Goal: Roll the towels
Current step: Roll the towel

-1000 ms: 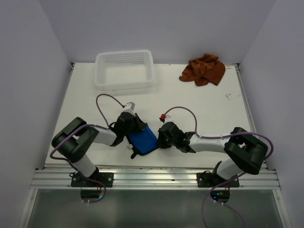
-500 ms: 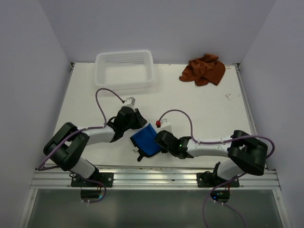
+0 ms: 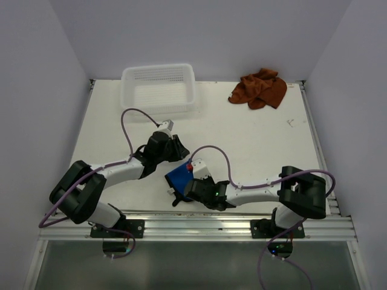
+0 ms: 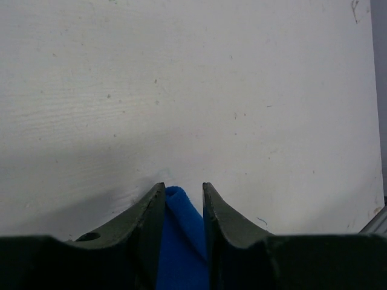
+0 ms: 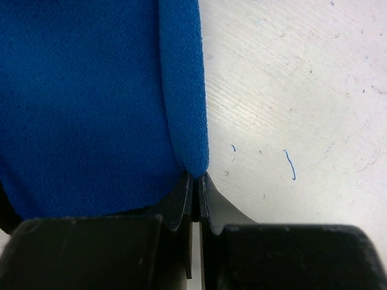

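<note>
Near the front edge of the bench (image 3: 254, 151), between the two hands: blue towel (image 3: 179, 174), bright, plain, matte weave, folded into a thick pad with a rounded, rolled-looking edge along one side. Dark tab (image 3: 174, 196) poking out at its near-left corner, too small to read.

From the right wrist, same blue cloth (image 5: 91, 90) filling the left half of the view, rounded edge running down to the fingertips. Right hand (image 3: 192, 188) (image 5: 195, 178) clenched, tips together right at the lower end of that edge; cloth nipped between them or not: cannot tell.

Left hand (image 3: 173, 158) (image 4: 183, 187) released: fingers (image 4: 145, 211) parted, a rounded, unsquashed fold of the blue cloth (image 4: 179, 241) lying below them, seen through the gap, tip of the fold pointing out over bare bench.

At the far right corner of the bench: rust-brown towel (image 3: 260, 89), crumpled in a loose heap, unrolled, well apart from both hands.

At the far left: white mesh basket (image 3: 158, 107), upright, close to the back edge.

On the scuffed white surface just beside the right hand: two short loose blue threads (image 5: 289, 164).

Toward the right edge: small mark (image 3: 291, 122), too small to read.
</note>
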You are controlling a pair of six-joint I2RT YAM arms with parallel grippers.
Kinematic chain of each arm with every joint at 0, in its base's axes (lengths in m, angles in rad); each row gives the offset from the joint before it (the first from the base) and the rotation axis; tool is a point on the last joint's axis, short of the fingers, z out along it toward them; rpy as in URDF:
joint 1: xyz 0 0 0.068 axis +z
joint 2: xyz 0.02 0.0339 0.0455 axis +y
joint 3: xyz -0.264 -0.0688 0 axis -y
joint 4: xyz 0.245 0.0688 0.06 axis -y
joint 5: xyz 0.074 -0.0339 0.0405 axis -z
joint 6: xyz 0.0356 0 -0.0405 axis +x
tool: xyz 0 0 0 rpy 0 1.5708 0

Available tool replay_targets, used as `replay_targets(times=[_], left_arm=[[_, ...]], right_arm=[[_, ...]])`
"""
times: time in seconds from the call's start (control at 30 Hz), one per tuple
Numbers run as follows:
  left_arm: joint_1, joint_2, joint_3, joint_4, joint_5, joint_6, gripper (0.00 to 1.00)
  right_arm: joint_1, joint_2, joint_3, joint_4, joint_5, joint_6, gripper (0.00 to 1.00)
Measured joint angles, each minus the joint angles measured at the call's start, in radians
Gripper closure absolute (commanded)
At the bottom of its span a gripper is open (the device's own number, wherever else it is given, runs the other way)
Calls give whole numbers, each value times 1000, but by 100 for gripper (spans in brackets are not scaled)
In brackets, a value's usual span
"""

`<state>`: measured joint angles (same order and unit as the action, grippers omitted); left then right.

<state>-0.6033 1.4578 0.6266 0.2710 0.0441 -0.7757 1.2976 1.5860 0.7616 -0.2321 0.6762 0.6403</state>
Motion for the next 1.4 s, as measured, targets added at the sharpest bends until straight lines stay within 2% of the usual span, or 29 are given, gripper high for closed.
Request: replay_targets(times=[0.23,0.77,0.97,1.4], left_arm=[[-8,0,21,-56,47,-2,62],[-87,2,71,-102,53,-2,60],[-103,60,71,-123,53,0,60],[-141,110,135,-234,-6,26,60]], right_arm=[[35,33,28,-39,56,14,100],[95,92,82,-119,146,42,100],[103,98,87,-126,153,48,100],[103,116,94,-129,161,56,100]])
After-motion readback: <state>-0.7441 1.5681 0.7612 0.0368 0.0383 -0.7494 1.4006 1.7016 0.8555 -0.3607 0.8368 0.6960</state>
